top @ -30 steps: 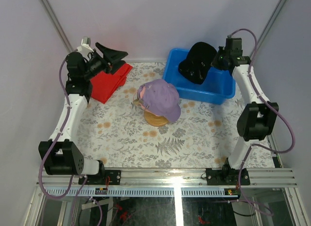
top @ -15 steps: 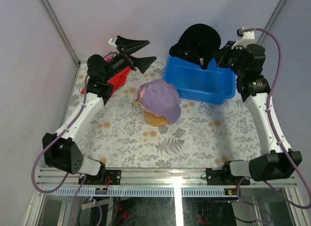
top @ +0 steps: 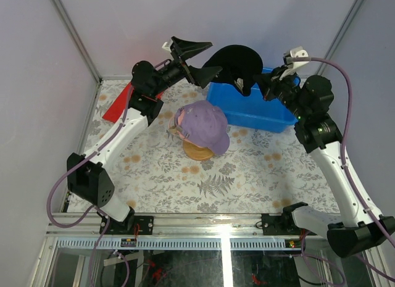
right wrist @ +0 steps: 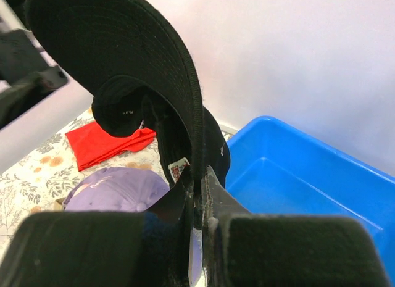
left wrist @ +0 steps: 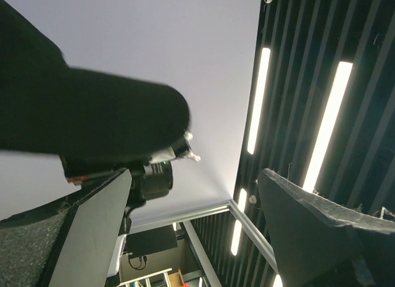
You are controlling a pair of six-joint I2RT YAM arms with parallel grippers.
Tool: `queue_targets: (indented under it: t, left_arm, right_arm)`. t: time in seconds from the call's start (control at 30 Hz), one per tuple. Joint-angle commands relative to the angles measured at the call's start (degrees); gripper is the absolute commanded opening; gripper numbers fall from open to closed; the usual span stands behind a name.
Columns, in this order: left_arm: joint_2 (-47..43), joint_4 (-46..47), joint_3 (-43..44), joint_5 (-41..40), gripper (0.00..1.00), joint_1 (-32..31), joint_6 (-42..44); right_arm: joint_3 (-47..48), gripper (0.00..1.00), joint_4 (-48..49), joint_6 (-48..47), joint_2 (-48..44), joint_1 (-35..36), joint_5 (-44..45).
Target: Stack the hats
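My right gripper (top: 264,84) is shut on the rim of the black hat (top: 237,60), holding it in the air above the left end of the blue bin (top: 271,114). In the right wrist view the black hat (right wrist: 154,71) hangs brim-up from my shut right gripper (right wrist: 200,191). The purple hat (top: 205,125) sits on a wooden stand (top: 197,152) mid-table, and it shows again as the purple hat (right wrist: 117,191) below. My left gripper (top: 213,57) is raised and open, its tips right beside the black hat's left edge. From the left wrist, the black hat (left wrist: 80,111) fills the upper left above my open left gripper (left wrist: 194,176).
A folded red cloth (top: 116,103) lies at the back left, also the red cloth (right wrist: 102,142) in the right wrist view. The blue bin (right wrist: 308,176) looks empty inside. Enclosure walls stand close behind both raised arms.
The right arm lifted the black hat out of the bin and carried it left. The left arm swung up and right from the red cloth, its jaws opening wider.
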Motion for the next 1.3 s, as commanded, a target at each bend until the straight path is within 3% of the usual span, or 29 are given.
queue_targets:
  t: [0.0,0.47,0.7,0.77,0.87,0.93,1.03,1.13,1.27]
  left_arm:
    - [0.3,1.8,-0.2,-0.8,0.84,-0.3,-0.6]
    - [3.1,1.5,0.3,-1.0,0.80,-0.6,0.2]
    - [3.7,2.8,-2.4,-0.7,0.45,-2.0,0.3]
    - [3.9,3.8,-3.1,-0.9,0.25,-2.2,0.3]
    - [4.5,6.1,-3.6,-1.2,0.02,-2.3,-0.3]
    - [5.5,9.3,-4.0,-1.6,0.00,-2.3,-1.1]
    - [7.5,16.7,-4.1,-3.5,0.00,-2.2,-1.5]
    - [9.9,21.9,-2.7,-5.8,0.00,-1.8,0.9]
    - [12.5,24.8,0.8,-7.3,0.00,-1.0,7.2]
  right_arm:
    - [0.1,0.00,4.3,-3.3,-3.4,3.1,2.1]
    - [-9.9,0.00,7.0,-19.5,-12.1,5.1,-1.8]
    - [-9.7,0.00,4.7,-23.7,-13.3,5.2,-3.0]
    - [-9.6,0.00,4.0,-24.3,-13.5,5.1,-3.2]
    - [-9.3,0.00,3.1,-23.7,-13.3,5.1,-2.1]
    - [-8.5,0.00,2.7,-21.3,-12.9,5.1,0.3]
    - [-6.4,0.19,1.0,-17.3,-12.0,5.2,3.3]
    - [-3.7,0.47,-0.8,-11.8,-11.4,5.2,6.8]
    - [-0.2,0.54,-2.3,-1.9,-11.2,5.1,11.2]
